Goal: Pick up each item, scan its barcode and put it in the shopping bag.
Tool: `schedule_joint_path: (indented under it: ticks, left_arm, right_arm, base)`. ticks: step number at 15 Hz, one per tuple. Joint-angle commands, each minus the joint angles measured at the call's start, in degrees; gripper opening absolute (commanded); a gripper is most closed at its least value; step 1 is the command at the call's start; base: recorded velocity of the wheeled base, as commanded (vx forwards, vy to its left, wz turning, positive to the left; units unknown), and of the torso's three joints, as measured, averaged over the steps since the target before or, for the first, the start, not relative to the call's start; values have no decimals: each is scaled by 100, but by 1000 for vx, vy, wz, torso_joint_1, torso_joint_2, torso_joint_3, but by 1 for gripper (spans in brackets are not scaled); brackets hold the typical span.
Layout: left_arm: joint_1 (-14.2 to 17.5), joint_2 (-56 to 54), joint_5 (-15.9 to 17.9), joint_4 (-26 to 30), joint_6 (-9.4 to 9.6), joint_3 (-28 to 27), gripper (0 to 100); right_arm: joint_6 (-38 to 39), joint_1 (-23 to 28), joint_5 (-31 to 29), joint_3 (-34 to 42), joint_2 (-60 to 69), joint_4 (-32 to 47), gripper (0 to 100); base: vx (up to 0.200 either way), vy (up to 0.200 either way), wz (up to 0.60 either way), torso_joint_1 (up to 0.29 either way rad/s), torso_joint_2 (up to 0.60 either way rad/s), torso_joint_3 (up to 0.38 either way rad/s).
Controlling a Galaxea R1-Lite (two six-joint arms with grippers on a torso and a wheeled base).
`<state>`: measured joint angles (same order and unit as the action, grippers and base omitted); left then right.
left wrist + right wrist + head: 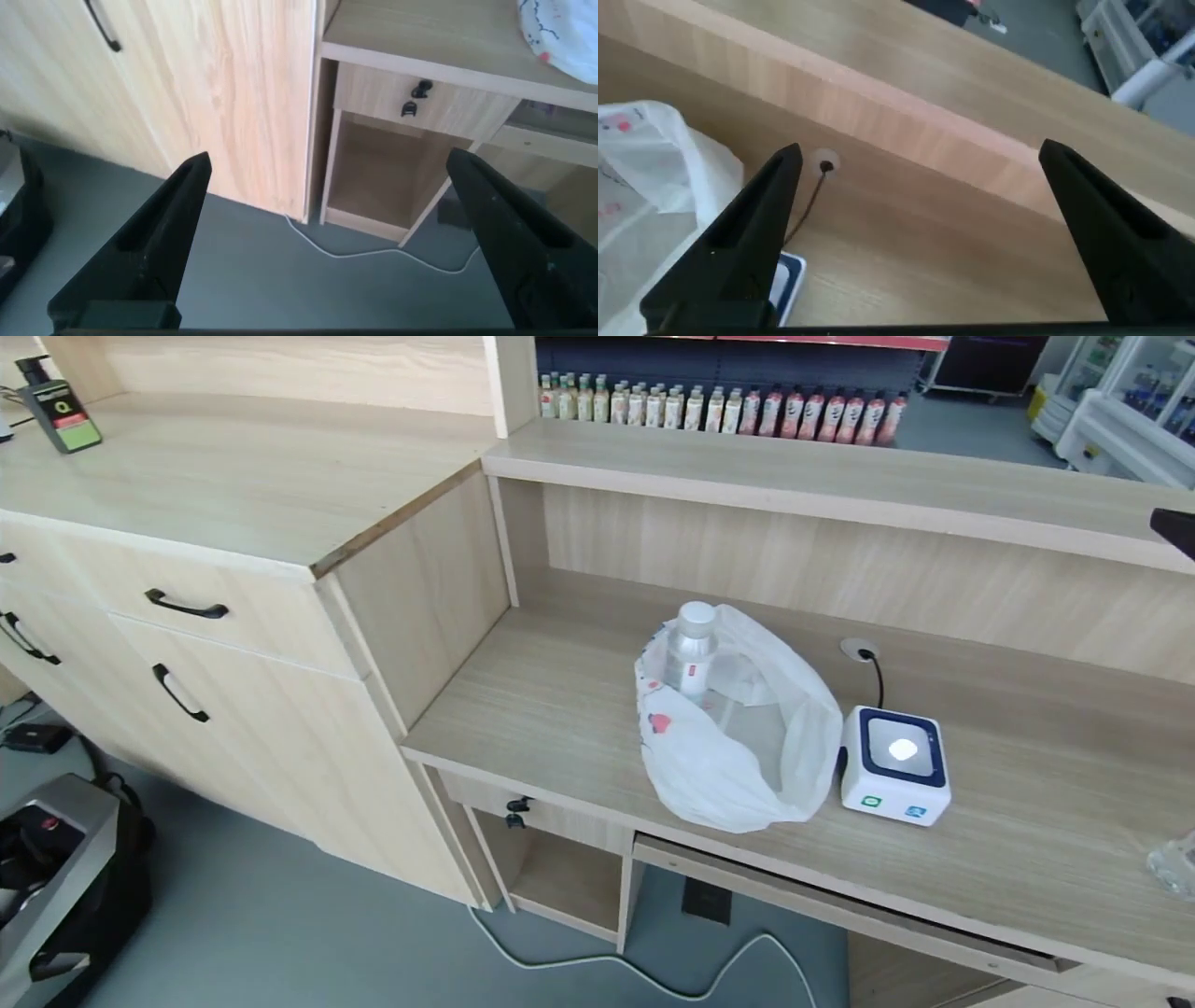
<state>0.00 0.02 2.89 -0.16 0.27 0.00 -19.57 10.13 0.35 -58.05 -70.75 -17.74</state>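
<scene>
Bottle (693,649) stands upright in shopping bag (738,756) on desk (560,700), scanner (896,765) just beside. Right tool (920,154) spread, empty, over desk nr scanner cable (878,677). Left tool (327,163) spread, empty, low by cabinet (234,84). Risks: clear item (1174,863) at desk's right end cd get nudged off, and floppy bag mouth may snag it.

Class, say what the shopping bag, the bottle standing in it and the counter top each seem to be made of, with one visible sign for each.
Shopping bag: thin plastic film, white and half see-through; it crumples and sags.
Bottle: probably clear plastic with a pale cap, glossy; glass cannot be ruled out.
Counter top: matt wood-grain board, likely laminate, judging by its even grain.
</scene>
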Motion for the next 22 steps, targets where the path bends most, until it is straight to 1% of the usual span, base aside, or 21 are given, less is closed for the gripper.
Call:
schedule_joint_path:
  ticks: [1, 2, 3, 4, 6, 7, 9, 10, 12, 14, 18, 19, 20, 22]
  left_arm:
    - [-9, -2, 1, -2, 0, 0, 100]
    - [0, -2, 1, -2, 0, 0, 100]
    - [0, -2, 1, -2, 0, -9, 100]
    - [0, -2, 1, -2, 0, 0, 100]
    - [0, -2, 1, -2, 0, 0, 100]
    - [0, -2, 1, -2, 0, 0, 100]
    - [0, -2, 1, -2, 0, 0, 100]
    - [0, -2, 1, -2, 0, 0, 100]
    - [0, -2, 1, -2, 0, 0, 100]
    - [0, -2, 1, -2, 0, 0, 100]
    - [0, -2, 1, -2, 0, 0, 100]
    - [0, -2, 1, -2, 0, 0, 100]
    - [0, -2, 1, -2, 0, 0, 100]
    - [0, -2, 1, -2, 0, 0, 100]
  right_arm:
    - [199, 191, -404, 338, 273, 165, 100]
    - [260, 279, -528, 479, 273, 157, 100]
    - [445, 376, -545, 716, 255, 77, 100]
    - [436, 507, -536, 918, 255, 33, 100]
    - [445, 912, -501, 1569, 238, -362, 100]
    - [436, 1079, -422, 1771, 202, -467, 100]
    - [454, 1219, -404, 1991, 185, -582, 100]
    - [427, 1553, -281, 2123, 343, -538, 100]
    - [410, 2160, 237, 2325, 967, -318, 100]
    - [462, 2564, 299, 2536, 1248, -213, 100]
    - [542, 3390, 299, 2773, 791, -318, 100]
    - [533, 3496, 299, 2817, 677, -344, 100]
    - [515, 3628, 334, 2861, 211, -661, 100]
    - [498, 3654, 703, 2870, -290, -1083, 100]
  base:
    - [0, 0, -600, 2, 2, 2]
    - [0, 0, -600, 2, 12, 2]
    - [0, 0, 0, 0, 0, 0]
    - [0, 0, 0, 0, 0, 0]
    - [0, 0, 0, 0, 0, 0]
    - [0, 0, 0, 0, 0, 0]
    - [0, 0, 0, 0, 0, 0]
    - [0, 0, 0, 0, 0, 0]
    - [0, 0, 0, 0, 0, 0]
    - [0, 0, 0, 0, 0, 0]
    - [0, 0, 0, 0, 0, 0]
    - [0, 0, 0, 0, 0, 0]
    - [0, 0, 0, 0, 0, 0]
    - [0, 0, 0, 0, 0, 0]
